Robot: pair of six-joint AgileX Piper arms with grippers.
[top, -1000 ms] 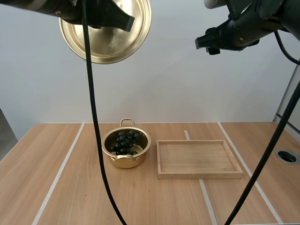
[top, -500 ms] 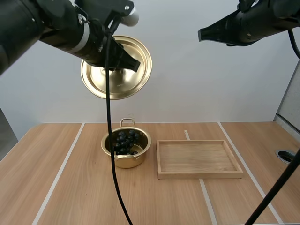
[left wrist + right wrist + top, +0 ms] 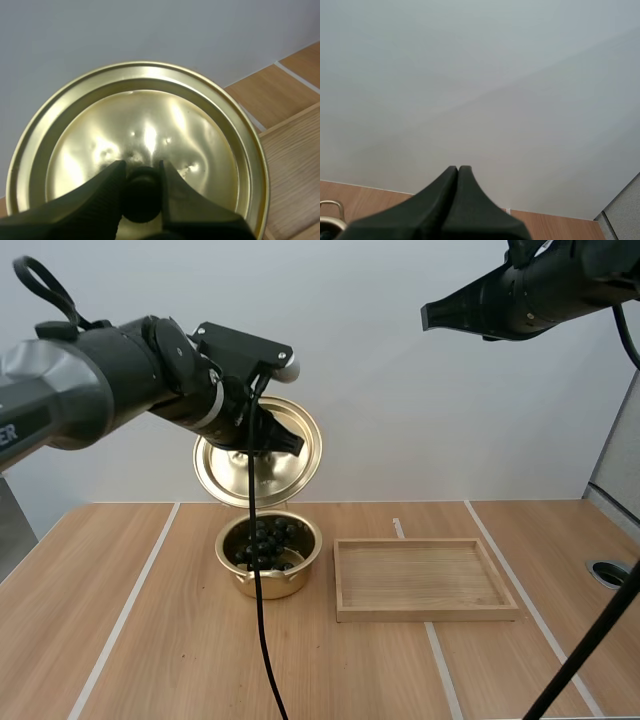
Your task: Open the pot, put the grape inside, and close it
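The gold pot (image 3: 240,562) stands on the table left of centre with the dark bunch of grapes (image 3: 265,540) inside it. Just above and behind the pot hangs the gold lid (image 3: 230,475), tilted with its top toward the camera. My left gripper (image 3: 264,444) is shut on the lid's black knob. In the left wrist view the lid (image 3: 150,125) lies behind my left gripper (image 3: 141,169), whose two fingers pinch the knob (image 3: 142,197). My right gripper (image 3: 428,316) is high up at the right, shut and empty. In the right wrist view my right gripper (image 3: 458,171) forms one dark wedge, near the pot's handle (image 3: 330,205).
A shallow wooden tray (image 3: 427,614) lies right of the pot. White lines run across the wooden tabletop. A round hole (image 3: 612,574) sits near the table's right edge.
My left arm has brought the lid down from high up to just above the pot. My right gripper has shut and stayed up at the right.
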